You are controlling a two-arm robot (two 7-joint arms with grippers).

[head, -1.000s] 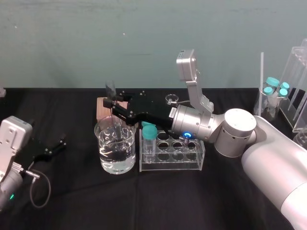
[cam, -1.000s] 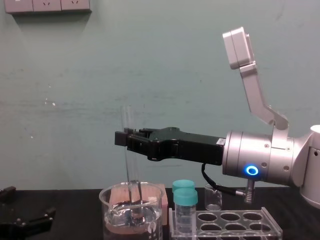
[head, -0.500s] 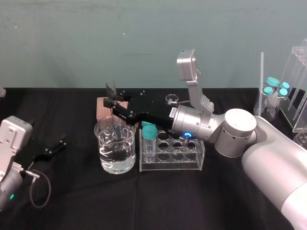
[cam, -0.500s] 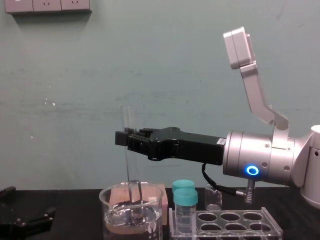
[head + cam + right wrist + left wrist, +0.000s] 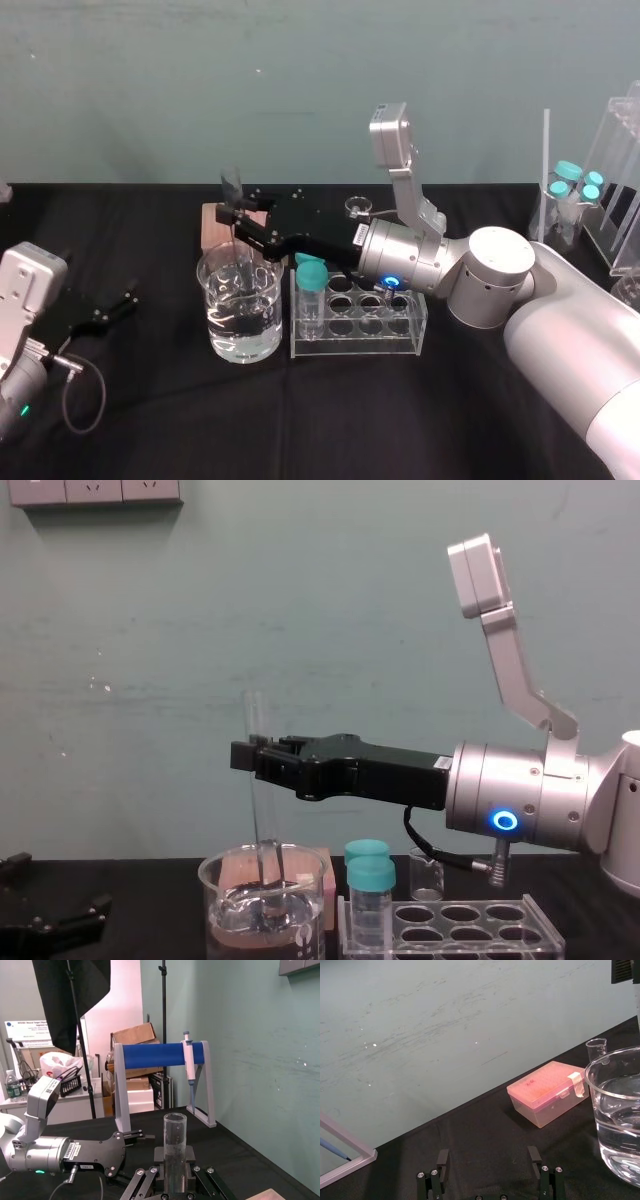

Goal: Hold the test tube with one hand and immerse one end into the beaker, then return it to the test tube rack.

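The test tube (image 5: 257,810) is a long clear glass tube standing upright, its lower end dipped in the water of the beaker (image 5: 218,882). My right gripper (image 5: 248,757) reaches in from the right, shut on the tube's upper part above the beaker (image 5: 262,322). In the right wrist view the tube (image 5: 175,1152) rises between the black fingers. The clear test tube rack (image 5: 400,345) stands just right of the beaker with two teal-capped vials (image 5: 312,290) at its left end. My left gripper (image 5: 125,300) rests on the table at the far left, open and holding nothing.
A pink box (image 5: 213,222) sits behind the beaker, a tiny clear beaker (image 5: 357,208) behind the rack. More teal-capped vials (image 5: 575,190) and a clear stand are at the far right. A pipette stand with a blue bar (image 5: 160,1055) is on the left side.
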